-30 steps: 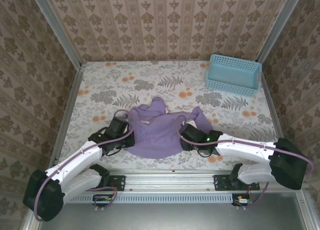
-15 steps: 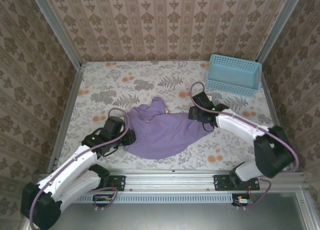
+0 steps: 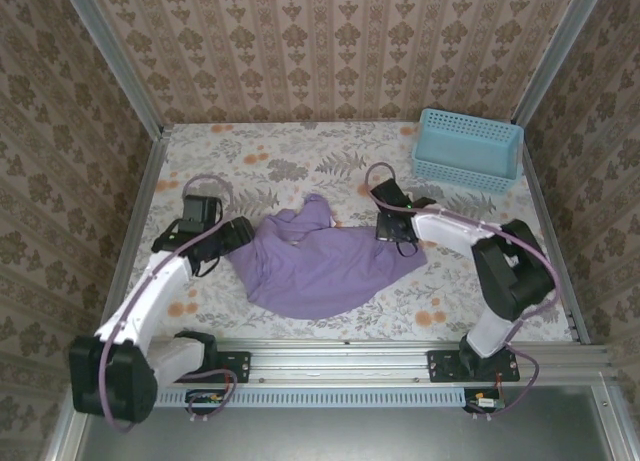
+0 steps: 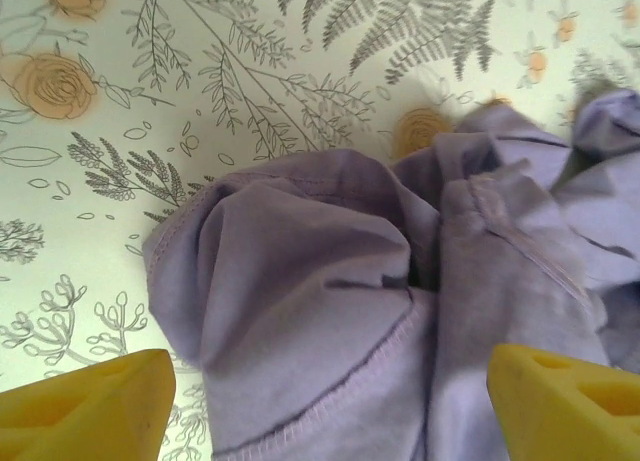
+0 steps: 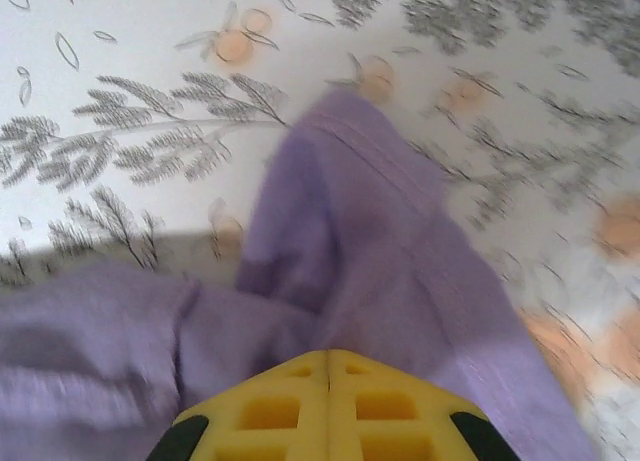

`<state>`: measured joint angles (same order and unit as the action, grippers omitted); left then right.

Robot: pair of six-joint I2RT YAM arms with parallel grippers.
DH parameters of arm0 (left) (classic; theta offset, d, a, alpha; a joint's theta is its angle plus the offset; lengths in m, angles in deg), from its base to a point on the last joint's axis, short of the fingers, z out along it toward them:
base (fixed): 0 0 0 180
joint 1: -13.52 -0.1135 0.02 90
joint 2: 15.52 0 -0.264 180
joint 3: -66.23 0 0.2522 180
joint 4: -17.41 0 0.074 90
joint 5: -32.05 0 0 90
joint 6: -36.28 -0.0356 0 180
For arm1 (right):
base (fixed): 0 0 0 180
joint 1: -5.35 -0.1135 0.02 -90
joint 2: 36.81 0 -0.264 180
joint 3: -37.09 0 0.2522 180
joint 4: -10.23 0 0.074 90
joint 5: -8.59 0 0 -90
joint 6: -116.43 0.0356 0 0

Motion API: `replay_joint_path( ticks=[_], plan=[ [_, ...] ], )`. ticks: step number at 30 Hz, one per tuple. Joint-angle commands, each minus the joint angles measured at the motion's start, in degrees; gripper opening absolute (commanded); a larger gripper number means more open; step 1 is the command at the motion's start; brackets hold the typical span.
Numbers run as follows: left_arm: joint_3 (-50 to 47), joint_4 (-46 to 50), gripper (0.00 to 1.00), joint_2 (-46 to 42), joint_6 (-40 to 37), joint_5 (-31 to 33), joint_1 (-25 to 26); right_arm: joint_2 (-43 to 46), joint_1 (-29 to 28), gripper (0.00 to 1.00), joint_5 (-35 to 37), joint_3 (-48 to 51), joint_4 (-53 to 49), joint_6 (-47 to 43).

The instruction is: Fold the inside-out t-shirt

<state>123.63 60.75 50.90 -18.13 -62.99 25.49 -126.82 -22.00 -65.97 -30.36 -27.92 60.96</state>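
While bunched in a loose lavender heap, lies at the middle of the floral table (image 3: 250,146), well apart from the blue basket (image 3: 467,149) in the far right corner: t-shirt (image 3: 320,266). Stitched seams and a hemmed edge showing on the rumpled folds. At its left edge, left gripper (image 3: 237,235) with yellow fingers (image 4: 85,401) spread wide, straddling a puffed fold, gripping nothing. At its right edge, right gripper (image 3: 393,230) with fingers (image 5: 330,406) pressed together, tips just over a narrow purple flap; cannot tell whether any cloth pinched between.
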Motion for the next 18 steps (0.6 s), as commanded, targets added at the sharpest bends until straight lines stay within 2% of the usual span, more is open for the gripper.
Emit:
replay_joint_path(
  ticks=[1,5,9,14,18],
  plan=[
    [2.52,-4.55,0.82,4.63,0.77,-2.54,-1.13,7.89,0.11,0.00,1.38,6.89,0.19,1.20],
    [4.76,-6.95,0.75,10.45,0.75,-3.73,-1.47,15.16,-0.16,0.00,0.54,14.63,0.87,3.72],
    [6.52,-6.93,0.63,14.78,0.09,-3.11,-1.54,19.62,-0.41,0.00,-1.94,18.53,3.19,4.55],
    [6.78,-6.45,0.41,16.97,0.18,-2.53,-1.52,21.69,-0.42,0.00,0.12,17.14,0.42,5.00],
    [7.65,-4.97,0.19,16.90,-0.34,-2.82,-1.51,23.21,-0.33,0.00,1.01,15.97,-0.65,4.47]
  ],
)
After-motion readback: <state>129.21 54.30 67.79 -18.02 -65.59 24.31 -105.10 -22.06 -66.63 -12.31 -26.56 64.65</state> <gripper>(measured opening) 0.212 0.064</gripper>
